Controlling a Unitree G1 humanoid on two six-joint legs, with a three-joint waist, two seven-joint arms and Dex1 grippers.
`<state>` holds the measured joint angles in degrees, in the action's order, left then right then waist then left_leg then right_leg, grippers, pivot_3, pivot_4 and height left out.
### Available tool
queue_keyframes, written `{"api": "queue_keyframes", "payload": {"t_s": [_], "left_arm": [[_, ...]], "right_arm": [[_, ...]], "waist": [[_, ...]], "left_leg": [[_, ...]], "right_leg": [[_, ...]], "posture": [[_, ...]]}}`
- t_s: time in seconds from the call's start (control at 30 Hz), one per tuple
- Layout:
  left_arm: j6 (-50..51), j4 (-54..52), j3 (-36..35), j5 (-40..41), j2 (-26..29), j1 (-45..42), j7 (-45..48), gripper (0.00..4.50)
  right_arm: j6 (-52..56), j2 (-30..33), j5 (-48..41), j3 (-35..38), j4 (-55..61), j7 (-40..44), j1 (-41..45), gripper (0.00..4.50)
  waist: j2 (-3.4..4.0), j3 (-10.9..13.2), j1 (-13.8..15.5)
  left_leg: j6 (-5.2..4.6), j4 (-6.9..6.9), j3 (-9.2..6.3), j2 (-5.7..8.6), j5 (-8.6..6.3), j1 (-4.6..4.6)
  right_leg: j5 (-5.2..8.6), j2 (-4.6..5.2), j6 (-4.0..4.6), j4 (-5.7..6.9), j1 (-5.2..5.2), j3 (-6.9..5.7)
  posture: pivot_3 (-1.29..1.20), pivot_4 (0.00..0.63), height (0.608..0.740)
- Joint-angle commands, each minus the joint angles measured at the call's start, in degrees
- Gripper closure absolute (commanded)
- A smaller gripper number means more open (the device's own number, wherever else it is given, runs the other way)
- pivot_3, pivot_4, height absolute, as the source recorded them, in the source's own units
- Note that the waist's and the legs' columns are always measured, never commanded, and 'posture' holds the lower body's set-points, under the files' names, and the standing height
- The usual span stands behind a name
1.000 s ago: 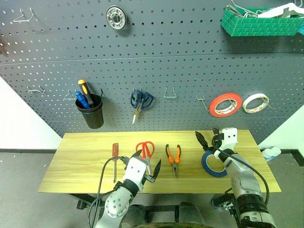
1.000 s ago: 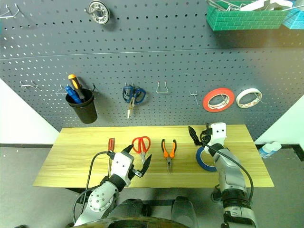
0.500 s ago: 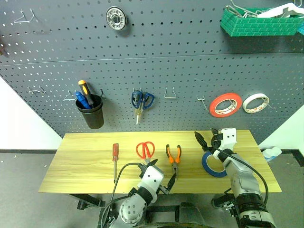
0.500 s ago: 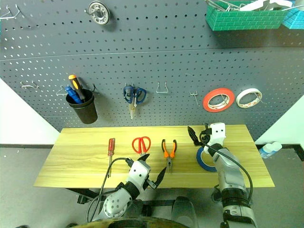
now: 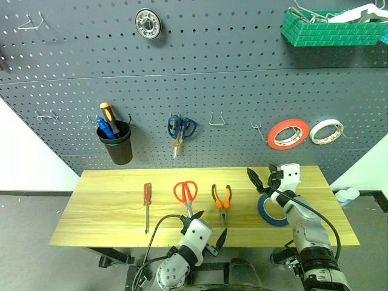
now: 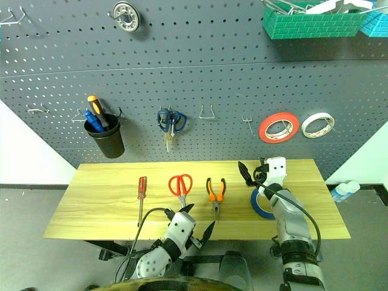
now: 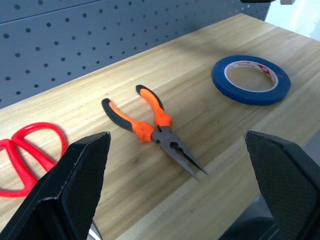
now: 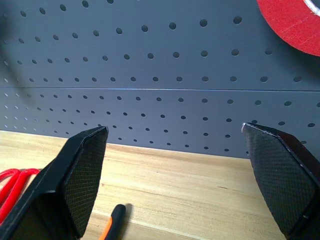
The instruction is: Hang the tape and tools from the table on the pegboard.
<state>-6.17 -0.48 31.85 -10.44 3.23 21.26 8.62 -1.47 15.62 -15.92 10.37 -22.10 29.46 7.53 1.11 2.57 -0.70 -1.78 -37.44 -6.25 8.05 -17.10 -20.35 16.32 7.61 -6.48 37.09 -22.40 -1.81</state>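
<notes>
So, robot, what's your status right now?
Both pincers open, empty: left, right. Blue tape, pliers, red scissors, screwdriver on table. Nothing blocking.

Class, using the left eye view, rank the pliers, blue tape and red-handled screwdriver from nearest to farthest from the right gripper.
1. Blue tape: just below the right gripper, on its near side.
2. Pliers: mid-table, to its left.
3. Red-handled screwdriver: far left.

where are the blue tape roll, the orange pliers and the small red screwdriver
blue tape roll (image 7: 251,79), left wrist view, on the near side of the ring
orange pliers (image 7: 152,120), left wrist view, on the orange grip close to the pivot
small red screwdriver (image 5: 147,195), left eye view, on the red handle
</notes>
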Motion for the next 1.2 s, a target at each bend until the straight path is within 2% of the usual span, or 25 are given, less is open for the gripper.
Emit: {"api": "queue_keyframes", "payload": {"t_s": [0.03,0.1,0.17,0.2,0.23,0.3,0.33,0.43,0.53,0.57,0.8,0.93,1.2], "left_arm": [[-0.83,-9.59,0.49,-1.08,-1.51,0.44,-1.95,0.02],[-0.27,-13.14,-3.59,-0.44,0.03,0.52,-2.63,0.02],[0.58,-5.05,-26.29,16.71,14.95,-10.25,8.82,0.02],[1.01,-0.44,-33.83,23.31,19.99,-14.82,13.00,0.02],[2.55,2.38,-37.97,27.75,22.92,-17.52,15.39,0.02],[3.63,3.28,-39.50,29.38,22.78,-18.83,14.40,0.02],[2.99,3.88,-39.66,28.75,22.11,-19.23,14.22,0.02],[0.94,5.16,-40.28,26.73,19.43,-19.22,13.95,0.02],[1.26,5.61,-39.78,25.78,18.31,-18.59,15.15,0.02],[1.37,5.51,-39.39,26.03,17.86,-18.44,15.84,0.02],[2.11,4.19,-36.25,25.12,14.84,-16.79,17.22,0.02],[4.00,5.43,-30.26,24.40,11.15,-15.44,20.13,0.02],[1.01,12.55,-13.13,14.97,1.59,-9.27,20.37,0.02]], "right_arm": [[-1.27,-0.90,-0.19,0.15,0.55,-0.73,2.15,0.00],[-1.40,-1.25,-0.10,0.19,0.57,-1.08,2.14,0.00],[-1.34,-1.62,-0.30,0.21,0.82,-1.09,1.72,0.00],[-1.33,-1.65,-0.14,-0.07,1.00,-0.92,1.43,0.00],[-1.29,-1.65,-0.06,-0.21,1.21,-0.82,1.19,0.00],[-1.17,-1.50,-0.18,-0.33,1.30,-0.70,1.06,0.00],[-1.12,-1.38,-0.25,-0.34,1.24,-0.67,1.11,0.00],[-0.68,-1.13,-0.27,-0.40,1.25,-0.21,1.33,0.00],[-0.10,-1.09,-0.30,-0.90,2.02,-0.21,1.33,0.00],[0.04,-1.07,-0.46,-1.03,2.36,-0.12,1.21,0.00],[0.64,-1.33,-0.64,-1.12,3.12,-0.18,0.43,0.00],[0.68,-1.45,-0.55,-1.23,3.22,-0.18,0.43,0.00],[0.62,-1.26,-0.54,-0.90,2.80,-0.19,0.52,0.00]], "waist": [[-0.01,0.00,-0.08],[0.00,0.00,-0.05],[-0.03,0.01,0.12],[-0.04,0.02,0.10],[-0.14,0.08,-0.09],[-0.21,0.05,-0.71],[0.23,-0.20,-0.70],[0.81,-0.63,-0.61],[-0.54,-0.53,-0.47],[-0.69,-0.55,-0.47],[-0.65,-0.58,-0.23],[-0.60,-0.61,-0.26],[-0.62,-0.61,-0.17]], "left_leg": [[0.00,0.00,0.00,0.00,0.00,0.00],[0.00,0.00,0.00,-0.01,0.00,0.00],[0.01,0.03,0.00,-0.01,0.00,0.04],[0.12,0.02,-0.09,-0.09,0.07,0.02],[0.30,0.03,-0.15,-0.37,0.17,0.01],[0.60,0.06,-0.22,-1.02,0.35,-0.20],[0.61,0.10,-0.23,-1.00,0.35,-0.12],[0.30,0.10,0.20,-0.43,0.18,0.23],[0.27,0.08,0.27,-0.52,0.17,0.18],[0.30,0.08,0.25,-0.61,0.17,0.13],[0.47,0.07,0.24,-0.73,0.25,0.17],[0.47,0.08,0.25,-0.76,0.26,0.16],[0.45,0.08,0.26,-0.75,0.25,0.10]], "right_leg": [[0.00,0.00,0.00,0.00,0.00,0.00],[0.00,0.00,0.00,0.01,0.00,0.00],[0.00,0.00,0.00,0.03,0.01,0.02],[-0.02,-0.05,0.07,0.12,-0.06,-0.05],[-0.12,-0.28,0.28,0.17,-0.17,-0.12],[-0.40,-1.01,0.76,0.12,-0.46,-0.14],[-0.45,-1.07,0.81,0.01,-0.38,-0.07],[-0.51,-0.70,0.47,-0.17,-0.01,0.45],[-0.57,-0.83,0.39,-0.12,-0.14,0.72],[-0.59,-0.92,0.44,-0.09,-0.24,0.72],[-0.68,-0.95,0.59,-0.08,-0.21,0.72],[-0.69,-0.99,0.61,-0.09,-0.23,0.73],[-0.70,-0.95,0.60,-0.14,-0.26,0.76]], "posture": [[-0.13,0.000,0.736],[-0.13,0.000,0.736],[-0.13,0.000,0.736],[-0.12,0.000,0.736],[-0.12,0.000,0.736],[-0.12,0.000,0.736],[-0.12,0.000,0.736],[-0.10,0.000,0.736],[-0.10,0.000,0.736],[-0.10,0.000,0.736],[-0.10,0.000,0.736],[-0.11,0.000,0.736],[-0.11,0.000,0.736]]}}
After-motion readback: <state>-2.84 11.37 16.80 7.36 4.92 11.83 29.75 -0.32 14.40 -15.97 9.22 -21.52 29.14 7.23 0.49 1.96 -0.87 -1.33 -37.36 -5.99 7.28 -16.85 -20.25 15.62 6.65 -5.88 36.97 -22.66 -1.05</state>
